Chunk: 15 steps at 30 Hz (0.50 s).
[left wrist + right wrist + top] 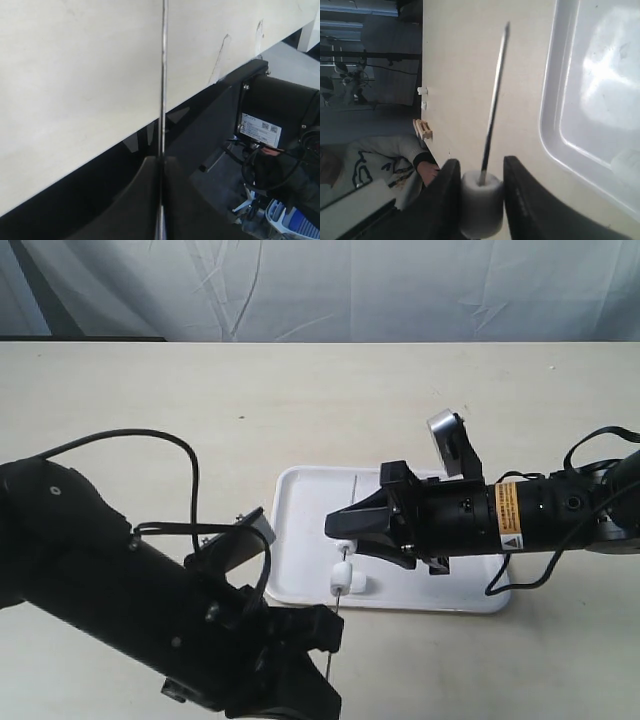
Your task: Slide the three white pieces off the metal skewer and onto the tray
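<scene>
The right hand [481, 167] is pinching one white piece [481, 206] between its partly spread fingers, while the left hand [160, 167], pressed together, is clamping the metal skewer [163, 75].

exterior: high, overlooks table [150, 390] | wrists: close, share metal skewer [163, 75]

The left arm [110, 570] reaches in from the lower left of the exterior view, and the left tool [325, 622] is clamped tight on the metal skewer [162, 100]. The right arm [540, 515] stretches nearly level from the right. The right tool [336, 529] points left, with both fingers [447, 200] pressed against a white piece [481, 202].
</scene>
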Available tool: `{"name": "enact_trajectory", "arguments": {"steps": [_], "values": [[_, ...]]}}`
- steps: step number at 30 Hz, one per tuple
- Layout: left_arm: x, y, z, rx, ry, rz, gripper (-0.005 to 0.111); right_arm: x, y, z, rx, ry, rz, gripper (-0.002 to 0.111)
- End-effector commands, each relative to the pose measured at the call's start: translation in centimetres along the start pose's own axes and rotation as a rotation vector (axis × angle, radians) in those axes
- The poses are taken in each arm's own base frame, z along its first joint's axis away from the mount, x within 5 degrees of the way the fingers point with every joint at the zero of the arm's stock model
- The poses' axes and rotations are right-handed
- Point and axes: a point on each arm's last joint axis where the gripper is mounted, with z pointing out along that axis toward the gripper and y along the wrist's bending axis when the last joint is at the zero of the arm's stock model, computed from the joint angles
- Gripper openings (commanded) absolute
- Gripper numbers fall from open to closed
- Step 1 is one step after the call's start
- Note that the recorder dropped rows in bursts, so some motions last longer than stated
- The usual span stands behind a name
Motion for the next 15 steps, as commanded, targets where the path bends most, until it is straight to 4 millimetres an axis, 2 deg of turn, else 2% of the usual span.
{"name": "enact_trajectory", "arguments": {"steps": [1,6,15], "values": [[-0.73,0.2,-0.81,0.016,-0.019,-0.025,0.0,0.15,0.21,0.04,-0.025,0.019,-0.047,0.029],[-1.14,0.65,-1.18,-0.002,-0.033,-0.019,0.0,0.19,0.39,0.03,-0.045,0.022,-0.046,0.041],[-0.97,0.58,-1.17,0.005,-0.015,0.012,0.0,0.18,0.39,0.03,-0.045,0.021,-0.044,0.032]]}}
